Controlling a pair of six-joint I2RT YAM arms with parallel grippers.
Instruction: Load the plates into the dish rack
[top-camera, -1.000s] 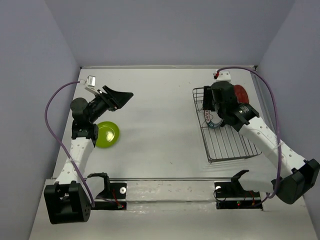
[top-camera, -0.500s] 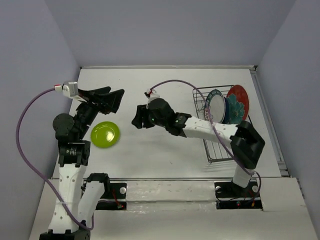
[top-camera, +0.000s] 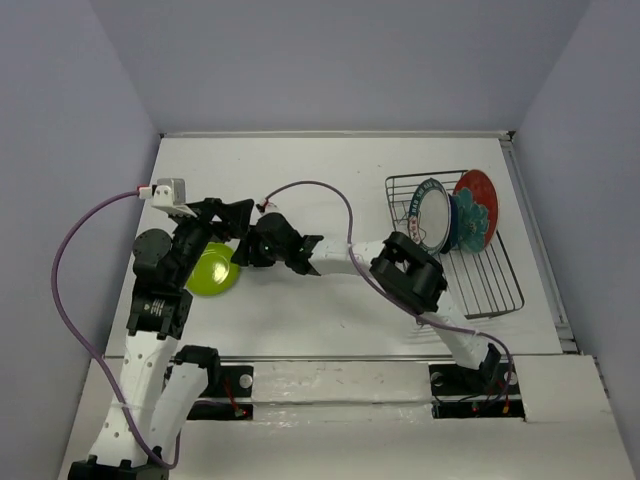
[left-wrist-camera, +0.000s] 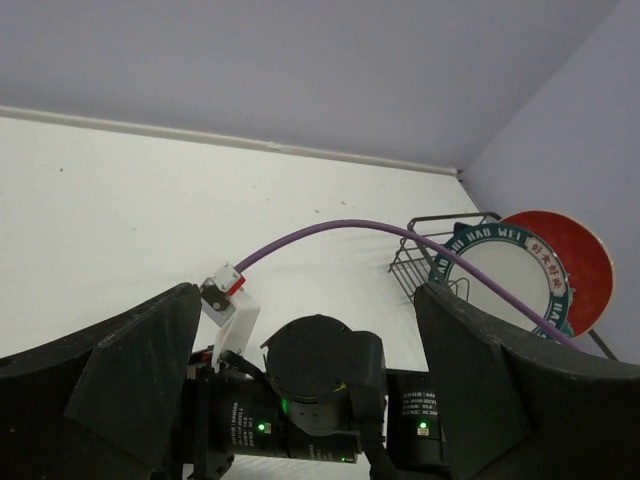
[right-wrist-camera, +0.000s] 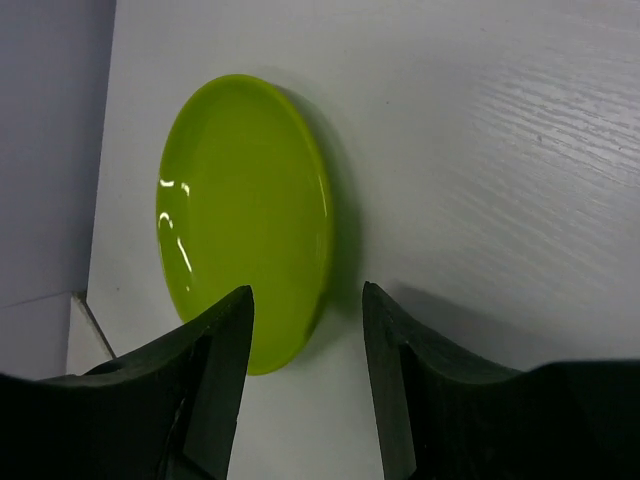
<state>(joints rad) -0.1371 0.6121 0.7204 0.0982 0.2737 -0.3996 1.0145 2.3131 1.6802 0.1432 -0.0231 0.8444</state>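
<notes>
Right hand (right-wrist-camera: 305, 298) newly at lime green plate (right-wrist-camera: 240, 220), spread; left hand (left-wrist-camera: 300, 305) spread, seemingly overhead.

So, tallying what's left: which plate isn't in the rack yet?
The lime green plate, flat on the table; the others stand in the dish rack.

Spread fingers (left-wrist-camera: 130, 385), right arm (left-wrist-camera: 320, 378), racked plates (left-wrist-camera: 508, 288)

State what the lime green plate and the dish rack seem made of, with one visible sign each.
Lime green plate: glossy glazed ceramic or hard plastic; sharp white highlights on a smooth face. Dish rack: dark metal wire, possibly coated; thin rods forming a grid.
</notes>
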